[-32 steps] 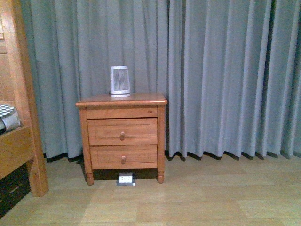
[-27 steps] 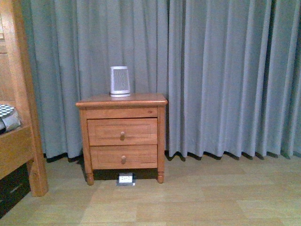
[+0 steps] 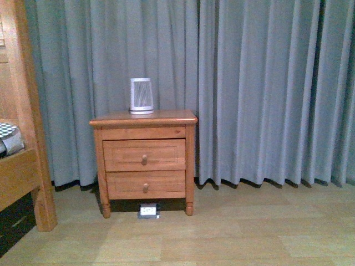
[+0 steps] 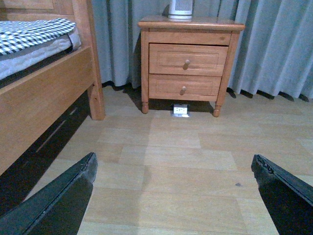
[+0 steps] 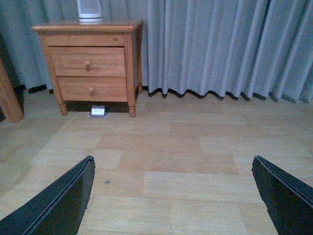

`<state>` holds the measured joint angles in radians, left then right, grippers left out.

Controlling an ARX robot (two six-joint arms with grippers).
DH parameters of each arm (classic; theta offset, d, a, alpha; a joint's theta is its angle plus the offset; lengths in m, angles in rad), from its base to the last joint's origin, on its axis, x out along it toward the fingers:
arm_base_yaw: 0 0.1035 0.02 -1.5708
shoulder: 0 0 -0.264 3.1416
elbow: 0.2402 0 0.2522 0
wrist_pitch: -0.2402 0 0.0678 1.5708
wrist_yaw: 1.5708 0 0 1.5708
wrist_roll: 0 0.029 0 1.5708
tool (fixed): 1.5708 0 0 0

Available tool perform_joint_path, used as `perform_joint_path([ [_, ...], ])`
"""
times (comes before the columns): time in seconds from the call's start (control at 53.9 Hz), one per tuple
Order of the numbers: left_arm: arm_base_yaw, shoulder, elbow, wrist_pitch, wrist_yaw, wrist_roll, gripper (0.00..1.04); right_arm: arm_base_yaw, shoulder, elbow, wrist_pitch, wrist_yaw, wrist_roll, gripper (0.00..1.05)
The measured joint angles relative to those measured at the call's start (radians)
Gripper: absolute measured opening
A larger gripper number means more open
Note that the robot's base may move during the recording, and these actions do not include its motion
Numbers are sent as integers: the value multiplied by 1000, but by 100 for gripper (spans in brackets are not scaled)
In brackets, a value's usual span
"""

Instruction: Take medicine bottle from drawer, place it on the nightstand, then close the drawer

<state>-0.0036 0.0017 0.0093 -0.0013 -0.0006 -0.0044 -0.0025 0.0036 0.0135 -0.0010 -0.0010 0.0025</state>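
The honey-brown nightstand [image 3: 143, 118] stands against the grey curtain, and it also shows in both wrist views [image 4: 191, 23] [image 5: 88, 25]. Its upper drawer [image 3: 144, 154] is pushed in, knob facing out, above the shorter lower drawer [image 3: 146, 184]. The medicine bottle is hidden from every view. My left gripper [image 4: 174, 164] hangs open over bare floor, well short of the nightstand. My right gripper [image 5: 172, 166] is open too, over the floor further right, with nothing between its fingers. Neither arm shows in the front view.
A white-and-grey ribbed device [image 3: 141, 96] stands on the nightstand's top. A small white socket box [image 3: 148, 210] lies on the floor under the cabinet. The wooden bed frame [image 3: 22, 166] with a checked cover [image 4: 34, 32] stands at the left. Wood-plank floor [image 3: 233, 233] stretches in front.
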Motion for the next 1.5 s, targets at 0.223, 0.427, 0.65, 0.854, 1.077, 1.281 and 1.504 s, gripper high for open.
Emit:
perform_joint_path([
  [0.223,0,0,0,0,0,0,98,0,0,0,0,0,0,98],
  [0.427,0,0,0,0,0,0,98,0,0,0,0,0,0,98],
  [0.65,0,0,0,0,0,0,98,0,0,0,0,0,0,98],
  [0.854,0,0,0,0,0,0,98,0,0,0,0,0,0,98],
  [1.077,0,0,0,0,0,0,98,0,0,0,0,0,0,98],
  [1.281,0,0,0,0,0,0,98,0,0,0,0,0,0,98],
  [1.504,0,0,0,0,0,0,98,0,0,0,0,0,0,98],
])
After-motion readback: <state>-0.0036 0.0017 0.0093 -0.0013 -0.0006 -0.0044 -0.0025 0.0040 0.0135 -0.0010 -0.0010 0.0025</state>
